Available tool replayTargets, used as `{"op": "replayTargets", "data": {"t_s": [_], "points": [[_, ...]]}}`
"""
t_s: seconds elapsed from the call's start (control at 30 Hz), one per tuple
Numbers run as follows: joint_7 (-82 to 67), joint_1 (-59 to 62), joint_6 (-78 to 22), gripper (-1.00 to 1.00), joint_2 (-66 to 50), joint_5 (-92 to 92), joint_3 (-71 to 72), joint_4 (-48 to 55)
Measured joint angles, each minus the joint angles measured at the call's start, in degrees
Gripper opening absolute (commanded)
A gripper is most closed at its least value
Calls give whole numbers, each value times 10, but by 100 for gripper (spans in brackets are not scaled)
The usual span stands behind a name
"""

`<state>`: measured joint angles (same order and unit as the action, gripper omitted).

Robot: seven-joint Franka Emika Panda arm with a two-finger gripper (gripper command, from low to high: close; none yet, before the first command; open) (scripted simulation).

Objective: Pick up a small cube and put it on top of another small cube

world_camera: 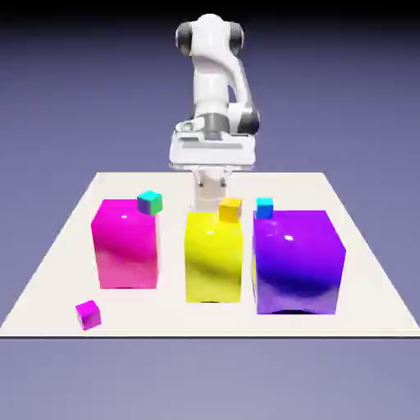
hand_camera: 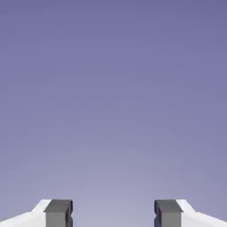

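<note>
While the small pink cube [world_camera: 88,314] lies alone on the white table [world_camera: 361,279] near the front corner at the exterior view's left, nothing touches it. It sits in front of the big pink block [world_camera: 125,244] and clearly apart from it. The small teal cube [world_camera: 150,202], bluish on top with a green side, shows at the far top corner of that pink block; whether it rests on the block or stands behind it cannot be told from this angle.

In the middle stands a tall yellow block [world_camera: 214,256], with a small orange-yellow cube [world_camera: 230,209] at its far upper edge. To the exterior view's right is a large purple block [world_camera: 299,261], and a small sky-blue cube [world_camera: 264,207] shows at its far top left corner.

Behind the yellow block the white arm [world_camera: 215,74] rises, its hand hanging at the far side of the table. The gripper [hand_camera: 113,213] has its two grey fingertips [hand_camera: 58,213] spread well apart with nothing between them; the hand view shows only the plain blue-violet backdrop [hand_camera: 113,88].
</note>
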<state>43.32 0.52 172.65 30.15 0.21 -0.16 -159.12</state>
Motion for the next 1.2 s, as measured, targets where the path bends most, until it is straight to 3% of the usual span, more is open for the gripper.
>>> {"op": "replayTargets", "data": {"t_s": [0.97,1.13,1.17,1.2], "points": [[206,287,-322,0,-597,50,-38,448],[200,292,-252,0,-680,59,-29,461],[200,292,-252,-100,-680,59,-29,461],[200,292,-252,-100,-680,59,-29,461]]}}
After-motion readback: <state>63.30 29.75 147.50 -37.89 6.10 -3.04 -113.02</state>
